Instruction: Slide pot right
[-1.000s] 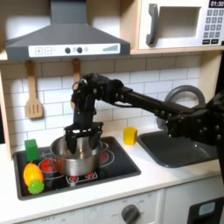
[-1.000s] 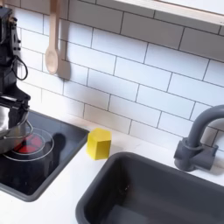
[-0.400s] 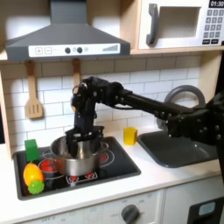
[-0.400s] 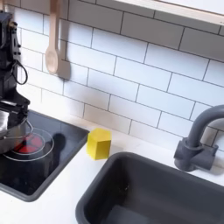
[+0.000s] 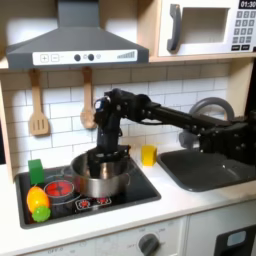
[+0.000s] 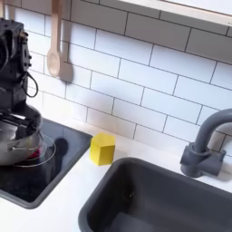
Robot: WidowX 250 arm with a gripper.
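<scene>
The shiny steel pot (image 5: 103, 180) stands on the black stovetop (image 5: 140, 186), over the burner on the first exterior view's right. In the second exterior view the pot (image 6: 16, 145) sits at the left edge, above a red burner ring. My gripper (image 5: 105, 158) reaches down from the black arm into the pot's rim and is wide open. In the second exterior view the gripper (image 6: 20, 119) reaches down inside the pot's rim.
A yellow block (image 5: 148, 154) (image 6: 102, 149) stands on the counter between stove and dark sink (image 5: 205, 166) (image 6: 154, 199). Green and yellow toy food (image 5: 38, 203) lies at the stove's left in the first exterior view. A faucet (image 6: 204, 140) and a hanging wooden spoon (image 6: 54, 50) line the tiled wall.
The gripper and the pot have slid toward the first exterior view's right, closer to the yellow block. The red burner on the left is now uncovered.
</scene>
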